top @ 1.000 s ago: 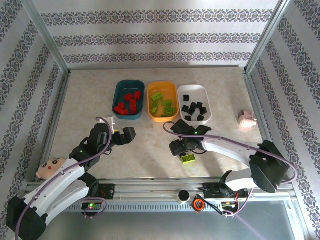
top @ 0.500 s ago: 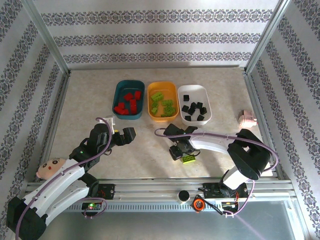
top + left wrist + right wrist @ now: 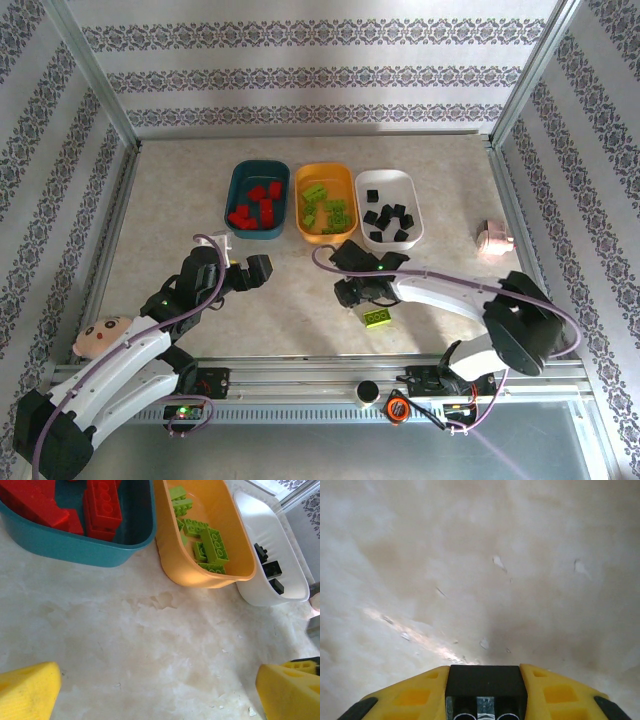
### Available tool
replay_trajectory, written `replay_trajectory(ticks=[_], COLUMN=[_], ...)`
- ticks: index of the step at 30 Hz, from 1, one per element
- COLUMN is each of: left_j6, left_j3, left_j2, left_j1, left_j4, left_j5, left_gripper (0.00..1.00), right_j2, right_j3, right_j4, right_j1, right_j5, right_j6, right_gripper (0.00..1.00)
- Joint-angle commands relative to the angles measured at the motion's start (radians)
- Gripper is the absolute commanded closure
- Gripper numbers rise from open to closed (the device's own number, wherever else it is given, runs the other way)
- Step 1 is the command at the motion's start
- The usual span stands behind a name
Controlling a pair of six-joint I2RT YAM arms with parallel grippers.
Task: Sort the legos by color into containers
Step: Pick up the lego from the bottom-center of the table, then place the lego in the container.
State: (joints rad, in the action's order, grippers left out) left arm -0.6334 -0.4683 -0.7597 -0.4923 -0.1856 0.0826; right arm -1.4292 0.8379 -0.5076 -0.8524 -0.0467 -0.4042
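Observation:
My right gripper (image 3: 351, 292) (image 3: 485, 687) is shut on a black lego (image 3: 485, 679), held just above the table in front of the trays. A lime green lego (image 3: 378, 317) lies on the table right beside it. The dark teal container (image 3: 232, 196) (image 3: 75, 555) holds red legos (image 3: 257, 205) (image 3: 102, 502). In the orange-yellow container (image 3: 300, 200) (image 3: 175, 565) lie green legos (image 3: 327, 210) (image 3: 210, 542), and black legos (image 3: 389, 217) (image 3: 272, 570) sit in the white container (image 3: 415, 218) (image 3: 260, 594). My left gripper (image 3: 256, 270) (image 3: 160, 692) hangs open and empty in front of the teal tray.
A doll's head (image 3: 100, 335) lies at the near left beside my left arm. A small pink object (image 3: 494, 239) sits by the right frame post. Metal frame rails border the table on all sides.
The right gripper's jaws have closed on the black lego and the arm has shifted slightly. The green lego stays where it was. The left arm has not moved.

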Motion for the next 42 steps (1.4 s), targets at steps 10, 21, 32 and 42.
replay_trajectory(ticks=[10, 21, 32, 42], left_j6=[0.003, 0.021, 0.034, 0.124], left_j3=[0.0, -0.028, -0.031, -0.094], left_j2=[-0.034, -0.115, -0.158, -0.301], left_j1=[0.009, 0.011, 0.011, -0.027], left_j4=[0.066, 0.068, 0.069, 0.14], left_j5=[0.025, 0.05, 0.072, 0.222], left_gripper=[0.0, 0.0, 0.0, 0.0], right_j2=[0.203, 0.127, -0.156, -0.122], right_j3=[0.128, 0.15, 0.22, 0.204], right_j4=[0.058, 0.275, 0.343, 0.346], right_j1=[0.215, 0.516, 0.566, 0.558], right_j5=[-0.051, 0.008, -0.039, -0.035], right_j6=[0.067, 0.007, -0.067, -0.111], right_gripper=[0.73, 0.73, 0.59, 0.2])
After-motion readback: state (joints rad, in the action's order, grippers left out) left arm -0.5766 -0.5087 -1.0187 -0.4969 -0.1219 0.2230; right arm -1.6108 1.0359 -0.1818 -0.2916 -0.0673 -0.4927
